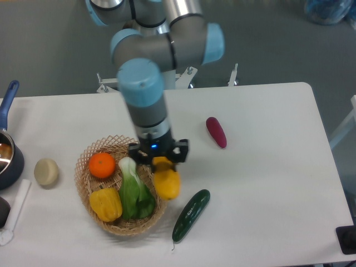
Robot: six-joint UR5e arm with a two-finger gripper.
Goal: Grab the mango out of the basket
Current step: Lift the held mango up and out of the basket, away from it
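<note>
pot (8,158): left table edge, dark blue, contents unclear
basket (92,200): holds orange (102,165), yellow pepper (106,204), bok choy (133,190)
mango (166,182): at basket's right rim, directly under gripper
gripper (159,162): fingers clamped on mango's top end
cucumber (191,214): on table, just right of basket

From my remote station I saw a robot arm (146,83) built of smooth silver-grey cylindrical tubes, with rounded light-blue plastic caps covering its joints. Its wrist section narrowed into a darker grey cylinder, which ended in a squat black two-finger gripper (159,160). A small blue light glowed on the gripper's black housing.
</note>
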